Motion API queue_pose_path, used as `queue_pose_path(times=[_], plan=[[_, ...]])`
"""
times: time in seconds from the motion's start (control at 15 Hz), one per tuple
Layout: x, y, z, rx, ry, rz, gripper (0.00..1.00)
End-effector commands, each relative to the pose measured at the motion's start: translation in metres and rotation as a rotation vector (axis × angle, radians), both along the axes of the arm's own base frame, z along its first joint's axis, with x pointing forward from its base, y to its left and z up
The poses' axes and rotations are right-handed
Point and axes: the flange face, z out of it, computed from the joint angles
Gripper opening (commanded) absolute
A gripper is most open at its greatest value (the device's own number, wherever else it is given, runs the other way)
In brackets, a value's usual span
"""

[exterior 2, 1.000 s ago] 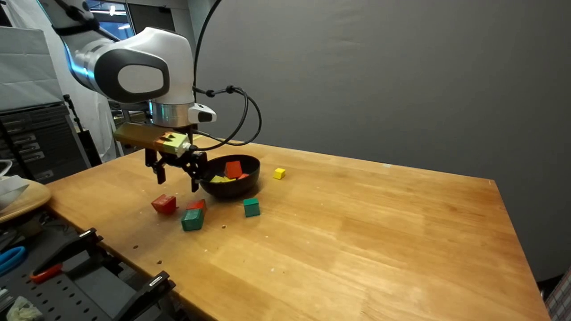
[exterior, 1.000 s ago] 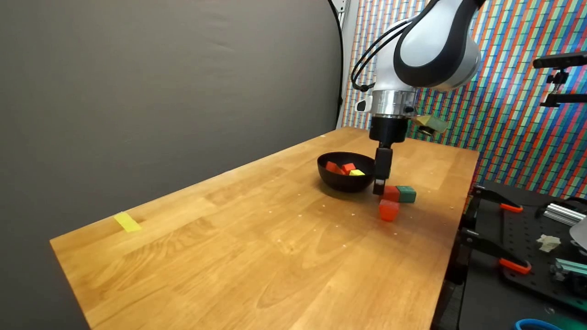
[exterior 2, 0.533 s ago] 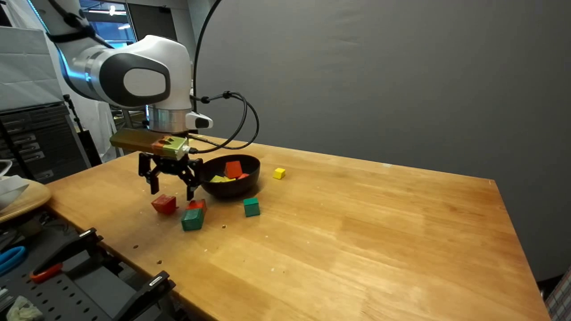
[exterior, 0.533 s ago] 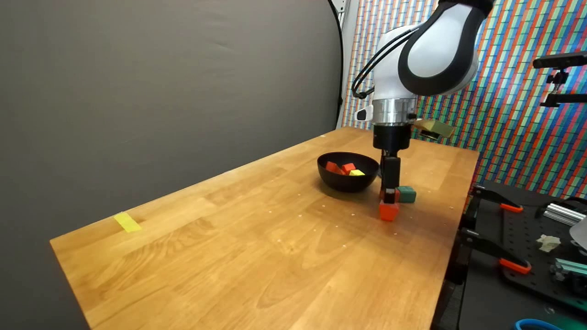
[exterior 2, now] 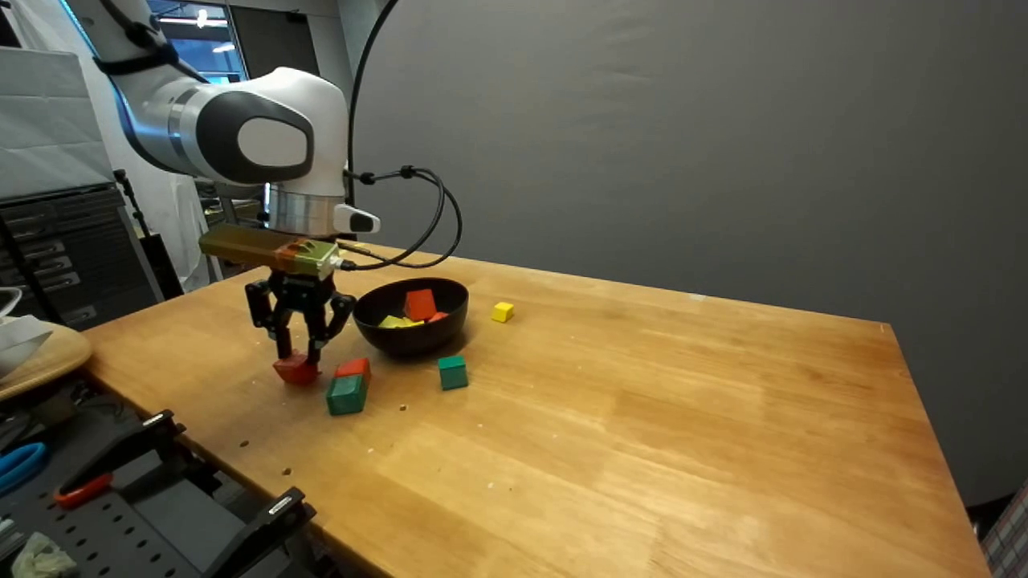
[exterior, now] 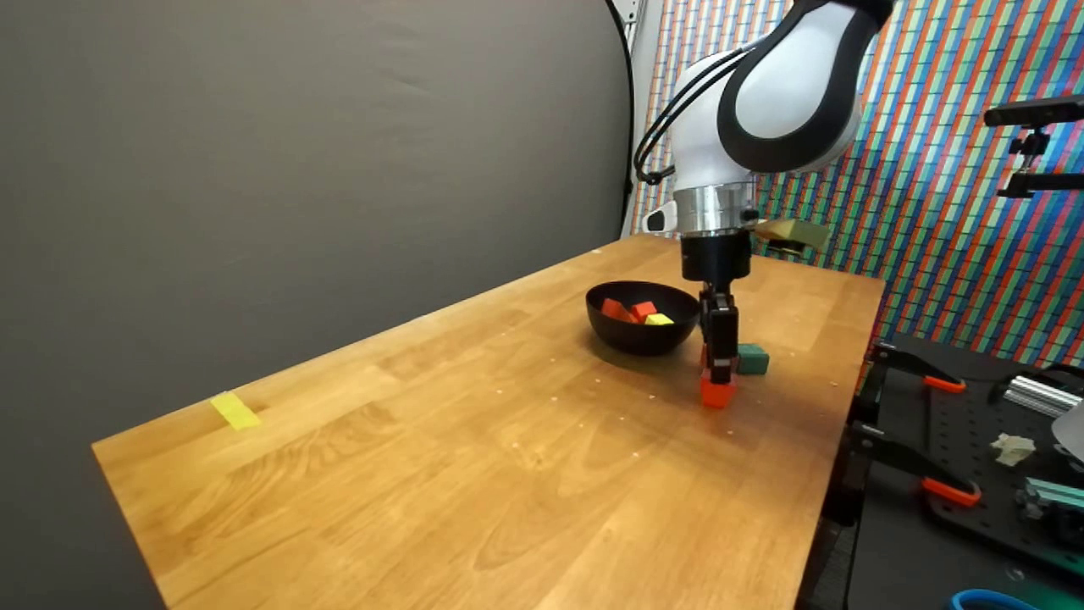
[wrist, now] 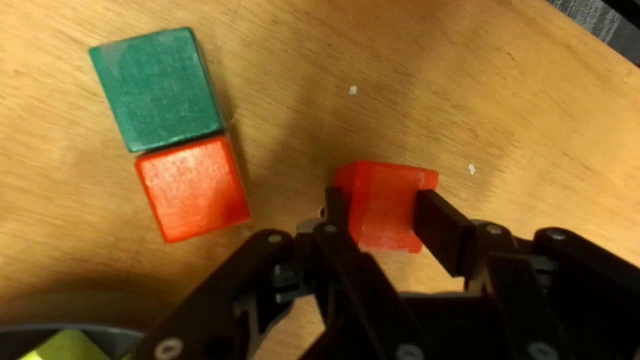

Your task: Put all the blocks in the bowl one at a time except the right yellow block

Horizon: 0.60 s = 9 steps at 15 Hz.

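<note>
The step in hand looks like picking up one block to go in the bowl. The black pincer [exterior 2: 299, 357] points down and looks clamped on a small, shiny red cube [wrist: 385, 207], holding it from two sides. The cube seems to sit flat on the smooth, light-brown wooden surface [exterior 2: 658, 401], not lifted yet. Next, I think, it needs to go up, high enough not to bump the round, glossy black bowl [exterior 2: 414, 343], then over and down inside, where the pincer can let go. The bowl is near, so it is a short trip. The held cube is bright red with flat sides, and its face looks a bit pale in the middle. In the wrist view a second red cube [wrist: 192, 190] sits near it, touching or almost touching a dark green cube [wrist: 160, 90]. Another green cube [exterior 2: 453, 373] stands alone, near the bowl. Those three seem left to do. The bowl has red and yellow blocks [exterior 2: 419, 305] in it. A little bright yellow cube [exterior 2: 503, 312] sits outside, near the bowl, and is probably the one to leave alone
</note>
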Motion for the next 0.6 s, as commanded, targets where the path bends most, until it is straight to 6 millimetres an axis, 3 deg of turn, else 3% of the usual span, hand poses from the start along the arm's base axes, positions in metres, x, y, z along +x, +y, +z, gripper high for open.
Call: queue_pose_path(times=[0.0,0.27,0.53], plan=[[0.009,0.002,-0.004,-0.008,0.038,0.009,0.16],[0.010,0.000,0.003,-0.010,0.035,-0.006,0.16],[0.007,-0.006,0.019,-0.010,-0.001,-0.014,0.00]])
